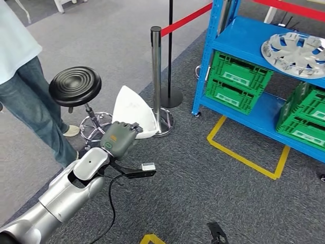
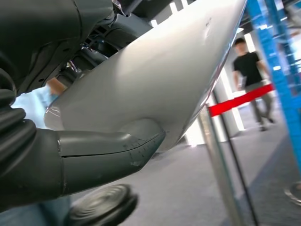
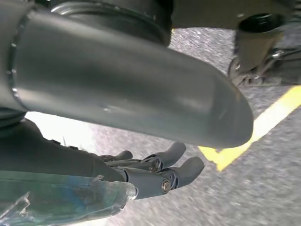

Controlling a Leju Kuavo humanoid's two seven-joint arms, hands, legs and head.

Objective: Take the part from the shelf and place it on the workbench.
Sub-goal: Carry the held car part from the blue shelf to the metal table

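Head view: left hand (image 1: 119,138) is gripping the white part (image 1: 134,109), carrying it near the stool (image 1: 75,85), left of the shelf (image 1: 245,61). Right hand (image 3: 156,169) is hanging, fingers loosely extended, holding nothing. Keep the grip firm while turning toward the workbench.

Grey carpet floor (image 1: 199,173) marked with yellow tape (image 1: 245,158), a round black swivel stool (image 1: 75,86), chrome stanchion post (image 1: 156,76) with red belt (image 1: 186,19).

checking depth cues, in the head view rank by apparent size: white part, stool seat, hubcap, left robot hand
1. hubcap
2. stool seat and white part, too alike to rank, and the part sits nearer the camera
3. left robot hand
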